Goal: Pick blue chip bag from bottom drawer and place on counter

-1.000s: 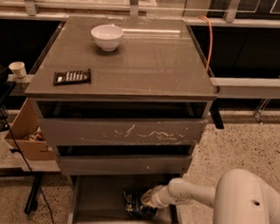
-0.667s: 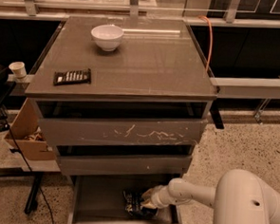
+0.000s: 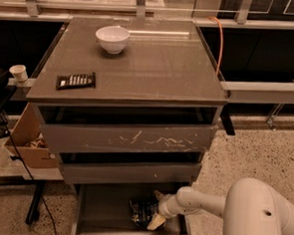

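— While the black packet (image 3: 76, 80) and white bowl (image 3: 112, 38) sit on the counter (image 3: 165, 65), where's the blue chip bag (image 3: 141, 212)?
— Inside the open bottom drawer (image 3: 104, 206), gripper (image 3: 156, 210) at its right edge; open, not gripping it

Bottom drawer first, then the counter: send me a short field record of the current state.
bottom drawer: pulled open
blue chip bag: inside the drawer, right of centre
gripper: down in the drawer, at the bag's right edge
counter: holds white bowl at back left, black packet at front left
task status: bag not yet on counter
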You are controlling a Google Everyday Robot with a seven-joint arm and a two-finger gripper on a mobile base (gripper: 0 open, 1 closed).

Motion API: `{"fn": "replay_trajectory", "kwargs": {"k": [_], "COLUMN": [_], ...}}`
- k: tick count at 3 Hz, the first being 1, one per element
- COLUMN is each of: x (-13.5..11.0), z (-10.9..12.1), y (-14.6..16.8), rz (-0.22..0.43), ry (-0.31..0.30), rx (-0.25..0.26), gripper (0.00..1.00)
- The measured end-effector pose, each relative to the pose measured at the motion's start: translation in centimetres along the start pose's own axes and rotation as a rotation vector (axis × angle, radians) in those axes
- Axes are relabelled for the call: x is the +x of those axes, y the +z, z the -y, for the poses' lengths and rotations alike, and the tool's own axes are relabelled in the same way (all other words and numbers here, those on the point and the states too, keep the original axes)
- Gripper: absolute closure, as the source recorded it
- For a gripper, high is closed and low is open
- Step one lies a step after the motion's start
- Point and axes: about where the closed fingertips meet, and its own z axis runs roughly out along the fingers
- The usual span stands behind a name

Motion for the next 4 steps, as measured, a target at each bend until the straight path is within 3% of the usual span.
{"fn": "replay_trajectory", "kwargs": {"k": [1,3,4], "x": [0.1,2.7,3.7], "z": [0.3,0.0,-0.6], "y": [0.7,3.0,4.1], "rz": [0.003,-0.021,-0.04], "ry": [0.002,0.041,0.047], "rx": [-0.005,-0.038,-0.064], "gripper": [0.16,0.19,0.38]}}
